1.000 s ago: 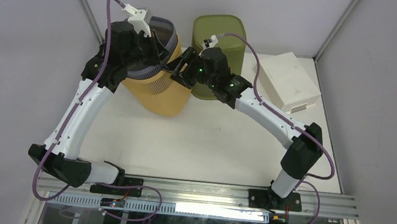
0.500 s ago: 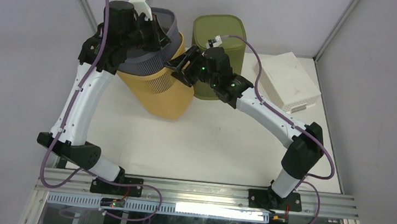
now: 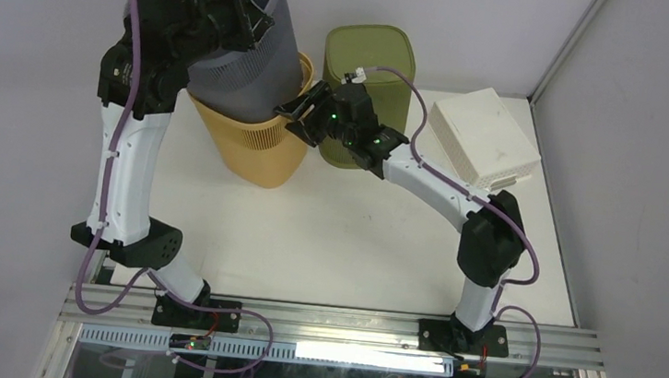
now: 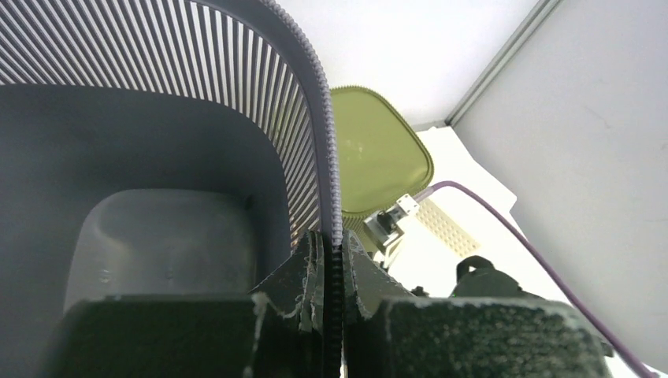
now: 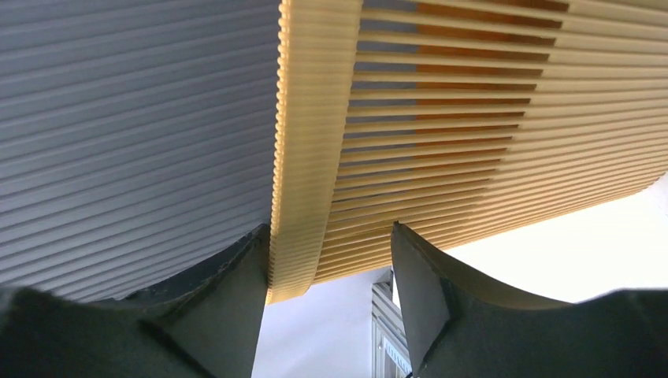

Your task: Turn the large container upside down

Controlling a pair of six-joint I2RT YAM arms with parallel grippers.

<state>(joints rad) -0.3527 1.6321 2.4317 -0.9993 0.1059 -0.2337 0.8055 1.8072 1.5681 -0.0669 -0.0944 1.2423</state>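
Left gripper is clamped thin on the rim of the grey basket, which hangs tilted, its lower end inside the upright yellow basket at the table's far left. Right gripper straddles the yellow rim, jaws spread and not pinching. Further right stand an upturned green container and a white one.

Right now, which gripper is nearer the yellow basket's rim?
Right. The right gripper straddles the rim of the yellow basket, jaws open, one finger on each side. The left gripper is higher, shut on the rim of the grey basket, which sits partly inside the yellow one.
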